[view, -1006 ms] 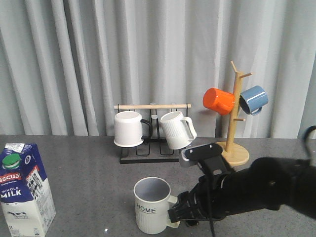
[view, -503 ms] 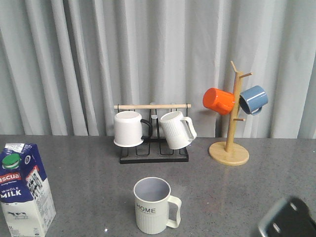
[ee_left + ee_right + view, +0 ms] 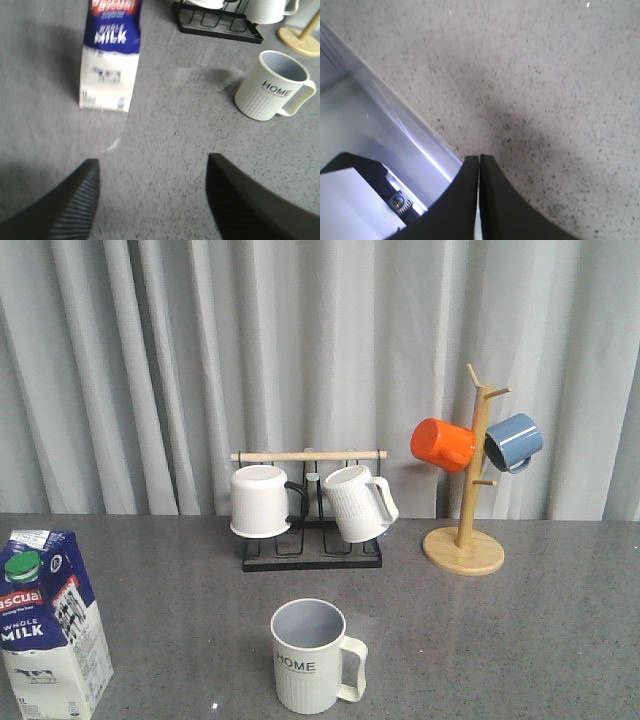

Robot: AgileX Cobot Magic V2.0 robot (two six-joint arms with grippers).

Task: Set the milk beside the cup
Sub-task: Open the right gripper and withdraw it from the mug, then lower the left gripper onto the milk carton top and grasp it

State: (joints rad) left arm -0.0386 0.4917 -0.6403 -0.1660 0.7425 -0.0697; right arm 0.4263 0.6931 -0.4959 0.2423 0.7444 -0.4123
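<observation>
The milk, a blue-and-white carton with a green cap, stands upright at the front left of the table; the left wrist view shows its milk face ahead of the fingers. The cup, cream-white and ribbed with "HOME" on it, stands at front centre, handle to the right; the same cup shows in the left wrist view. My left gripper is open over bare table, short of the carton. My right gripper is shut on nothing at the table's edge. Neither arm shows in the front view.
A black rack with a wooden bar holds a plain white mug and a white ribbed mug at the back centre. A wooden mug tree with an orange mug and a blue mug stands back right.
The right arm, which was down beside the cup's handle a second ago, has pulled back to the right and out of the front view. The cup and the milk have not moved.
</observation>
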